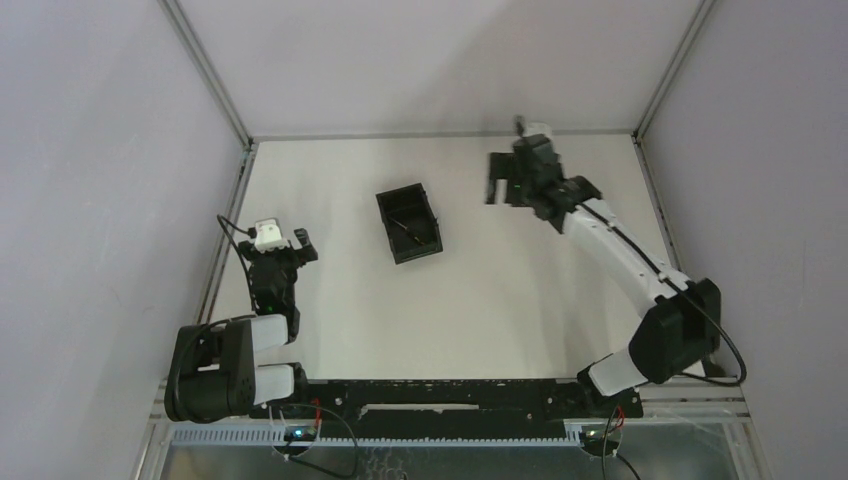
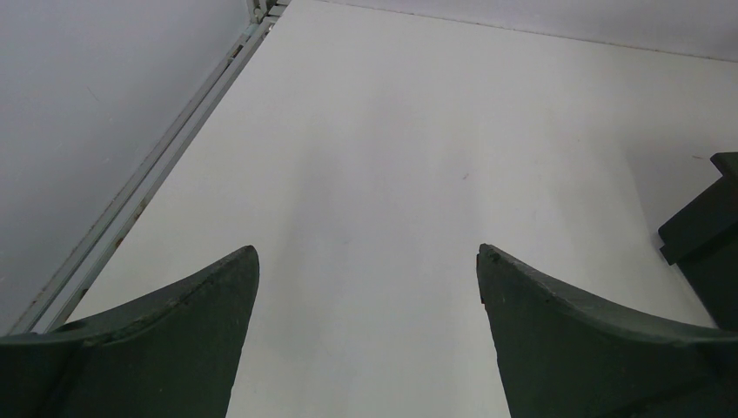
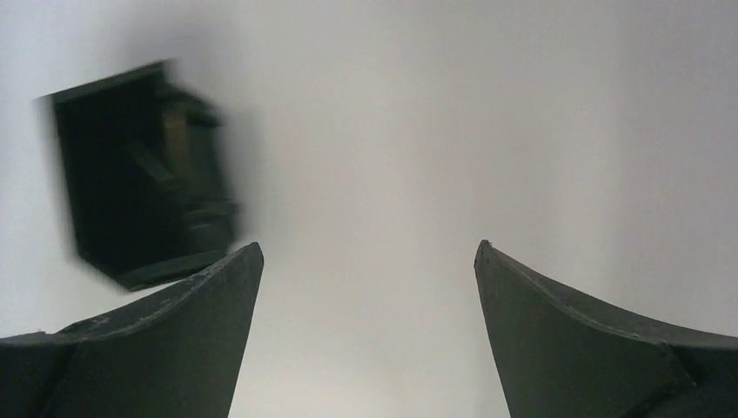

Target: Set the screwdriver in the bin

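Note:
The black bin (image 1: 386, 228) stands in the middle of the table. The screwdriver (image 1: 405, 225) lies inside it, a thin dark shaft with a yellowish end. In the blurred right wrist view the bin (image 3: 165, 268) is at the upper left, with the screwdriver's yellowish part (image 3: 175, 132) inside. My right gripper (image 1: 505, 195) is open and empty (image 3: 368, 248), to the right of the bin and apart from it. My left gripper (image 1: 285, 245) is open and empty (image 2: 367, 252) over bare table, left of the bin. A corner of the bin (image 2: 707, 231) shows at that view's right edge.
White walls with metal corner rails (image 1: 225, 210) close the table on the left, back and right. The left rail also shows in the left wrist view (image 2: 148, 187). A black rail (image 1: 440, 392) carries the arm bases at the near edge.

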You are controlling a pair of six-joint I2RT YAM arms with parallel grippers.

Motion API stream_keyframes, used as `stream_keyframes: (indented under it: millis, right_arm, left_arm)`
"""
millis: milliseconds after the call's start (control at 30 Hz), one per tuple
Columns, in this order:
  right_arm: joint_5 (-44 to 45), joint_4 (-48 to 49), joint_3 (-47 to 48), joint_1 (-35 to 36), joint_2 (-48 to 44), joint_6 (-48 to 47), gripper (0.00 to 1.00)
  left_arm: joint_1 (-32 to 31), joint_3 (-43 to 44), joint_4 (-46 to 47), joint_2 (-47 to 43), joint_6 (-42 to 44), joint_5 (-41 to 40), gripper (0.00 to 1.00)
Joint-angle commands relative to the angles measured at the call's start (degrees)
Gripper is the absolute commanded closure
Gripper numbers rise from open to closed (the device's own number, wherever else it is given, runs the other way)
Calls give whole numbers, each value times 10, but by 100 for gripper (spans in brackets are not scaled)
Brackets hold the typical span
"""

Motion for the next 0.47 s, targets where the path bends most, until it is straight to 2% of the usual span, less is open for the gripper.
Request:
stream_keyframes:
  millis: [0, 167, 433]
  right_arm:
    - [40, -25, -78, -95, -69, 34, 0]
    - [88, -43, -139, -177, -131, 27, 0]
    - [58, -14, -180, -209, -173, 25, 0]
  left_arm:
    - [-3, 14, 15, -3, 10, -4, 0]
    - [-4, 15, 15, -3, 10, -5, 0]
    - [-4, 14, 15, -3, 10, -5, 0]
